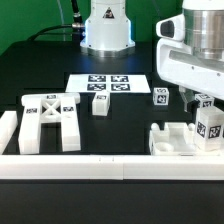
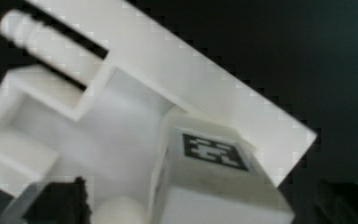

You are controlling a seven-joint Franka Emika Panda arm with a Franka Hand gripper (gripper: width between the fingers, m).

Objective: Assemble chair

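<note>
One step, part placing | gripper spread, nothing pinched, block seen between fingers | block set by slab, exterior view's right; frame well apart at that view's left | gripper to be turned, then closed on block.

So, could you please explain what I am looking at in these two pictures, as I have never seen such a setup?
Gladly. The white machine is a robot arm that ends in a two-finger pincer. One picture comes from a camera off the arm, the other from a camera on its wrist, looking past the fingers. On the black table lie loose white chair parts: an X-braced frame, a small post, a tagged cube and a larger blocky piece under the arm. The flat sheet of tags is the marker board, and a long rail borders the near edge. The pincer looks open, straddling a tagged part; nothing seems held.
</note>
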